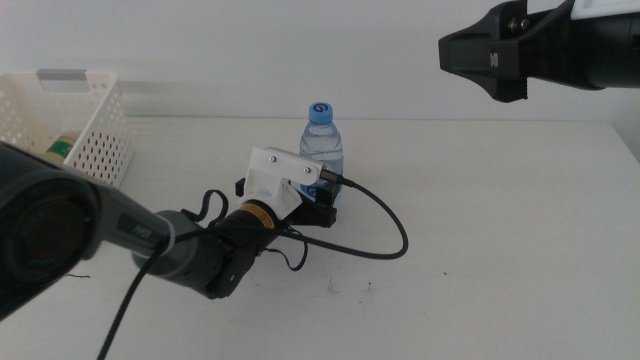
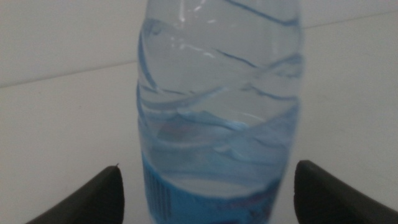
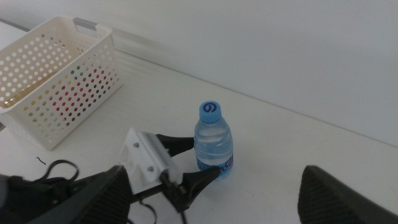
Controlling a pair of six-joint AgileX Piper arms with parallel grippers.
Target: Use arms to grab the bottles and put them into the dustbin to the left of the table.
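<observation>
Clear bottle (image 1: 322,140) stands upright mid-tabletop (image 1: 500,220) between the open jaws of the left gripper (image 1: 322,203), so the next move is closing them, while the right gripper (image 1: 483,55) waits open above.

We are looking at what reads as a robotics lab or test bench rather than a home: a plain white table (image 1: 500,240) against a bare white wall (image 1: 300,50), two black robot arms (image 1: 150,235) with exposed cabling (image 1: 385,215), and only a white perforated basket (image 1: 70,125) at the side
</observation>
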